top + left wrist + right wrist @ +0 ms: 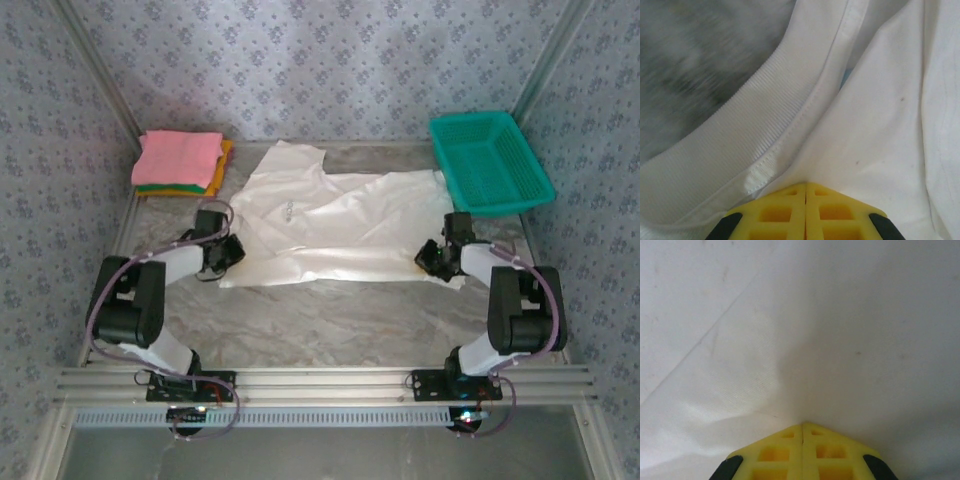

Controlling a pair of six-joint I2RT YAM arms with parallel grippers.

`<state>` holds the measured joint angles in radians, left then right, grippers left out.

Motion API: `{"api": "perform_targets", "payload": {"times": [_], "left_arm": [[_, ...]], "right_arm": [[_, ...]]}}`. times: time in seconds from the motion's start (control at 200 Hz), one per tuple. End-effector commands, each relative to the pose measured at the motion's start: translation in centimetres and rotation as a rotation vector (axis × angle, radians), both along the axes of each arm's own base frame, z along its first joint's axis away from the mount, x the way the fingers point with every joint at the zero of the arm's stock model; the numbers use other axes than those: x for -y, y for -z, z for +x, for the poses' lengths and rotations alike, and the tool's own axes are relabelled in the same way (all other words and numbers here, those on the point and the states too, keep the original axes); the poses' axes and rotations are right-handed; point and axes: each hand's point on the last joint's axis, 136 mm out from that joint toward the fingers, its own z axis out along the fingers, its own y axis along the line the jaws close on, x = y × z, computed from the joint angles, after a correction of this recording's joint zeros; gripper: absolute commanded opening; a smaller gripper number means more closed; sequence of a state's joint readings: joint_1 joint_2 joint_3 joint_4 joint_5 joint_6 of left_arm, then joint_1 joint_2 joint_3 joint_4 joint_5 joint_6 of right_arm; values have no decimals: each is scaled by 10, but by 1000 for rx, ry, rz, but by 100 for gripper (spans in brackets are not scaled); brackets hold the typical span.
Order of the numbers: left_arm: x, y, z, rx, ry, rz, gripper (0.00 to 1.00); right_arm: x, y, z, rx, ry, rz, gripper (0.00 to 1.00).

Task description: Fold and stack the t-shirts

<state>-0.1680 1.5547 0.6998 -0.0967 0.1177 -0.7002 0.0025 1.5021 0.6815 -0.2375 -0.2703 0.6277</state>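
Status: three shirts are done. The folded stack [180,165] sits at the far-left corner of the bench [330,320], pink on top with green and orange edges showing under it. The white t-shirt [330,220] is the one left. It lies spread and wrinkled across the middle of the bench, toward the far edge, with no fold in it yet as far as I can tell. Your left hand [228,250] is at the shirt's near-left corner and your right hand [432,260] at its near-right corner. Both are pinched shut on the white cloth. In the left wrist view the yellow fingers [785,210] are closed together, with fabric drawn into the tips just beside a ribbed band [740,150]. The right wrist view shows the same, cloth puckering into the closed tips. I read this as a pull to straighten the shirt before the first fold. Left to do: all the folds, then the move onto the stack. The teal basket [490,160] is at the far-right corner. The shirt's far-right edge is touching or just beside its rim, can't tell which, so the cloth may snag there on the lift. The stack is near the far-left sleeve and looks apart from it. The fabric is thin, so you may be holding one layer only.
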Motion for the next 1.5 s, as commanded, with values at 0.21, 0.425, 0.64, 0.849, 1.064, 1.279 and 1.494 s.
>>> {"api": "perform_targets", "payload": {"times": [0.21,0.425,0.64,0.849,1.064,1.279,1.494], "left_arm": [[-37,-19,-13,-68,-62,153,10],[10,-68,9,23,40,77,24],[39,-48,0,-2,43,12,48],[47,-31,5,-35,52,17,56],[56,-22,19,-12,72,7,52],[67,-13,27,-22,101,10,38],[72,-16,34,-9,114,19,9]], "right_arm": [[-26,-15,-16,-39,-13,27,0],[-31,-63,6,80,-60,-35,0],[-40,-80,24,139,-111,-74,8],[-55,-86,34,190,-213,-124,32],[-63,-92,38,226,-241,-122,40],[-63,-92,38,226,-243,-123,42],[-63,-90,35,224,-244,-121,42]]}}
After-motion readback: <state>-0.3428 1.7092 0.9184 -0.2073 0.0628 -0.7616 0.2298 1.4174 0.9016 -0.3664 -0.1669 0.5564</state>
